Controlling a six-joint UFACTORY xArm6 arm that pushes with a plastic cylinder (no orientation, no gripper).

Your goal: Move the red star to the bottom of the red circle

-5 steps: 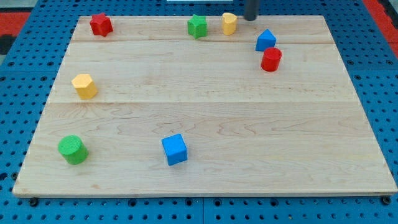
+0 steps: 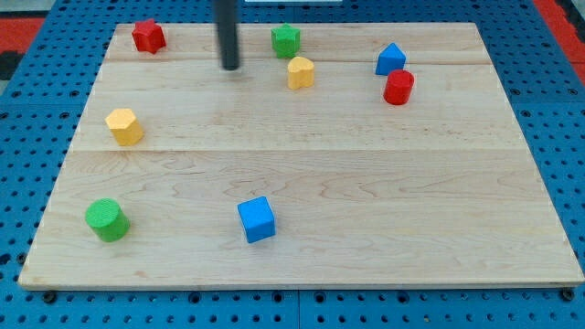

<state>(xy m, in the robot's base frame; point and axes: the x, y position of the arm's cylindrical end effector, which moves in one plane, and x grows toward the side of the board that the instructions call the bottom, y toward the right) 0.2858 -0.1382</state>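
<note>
I see a big wooden board (image 2: 302,164) lying on a blue table with holes (image 2: 27,164). My arm has no pincer at all, just a dark rod, so there is nothing to spread or press together. My tip (image 2: 230,67) sits on the board near the view's top, between the red star (image 2: 148,36) on its left and the green star (image 2: 285,39) on its right. It touches no block.

The red star is in the top left corner of the board. The red circle (image 2: 398,87) is far off on the view's right, just below the blue block (image 2: 390,59), which has a pointed top. A yellow block (image 2: 300,72) sits just below the green star.

A blue cube (image 2: 256,219) is near the view's bottom. A green circle (image 2: 107,219) is in the bottom left. A second yellow block (image 2: 123,126) is on the left side.
</note>
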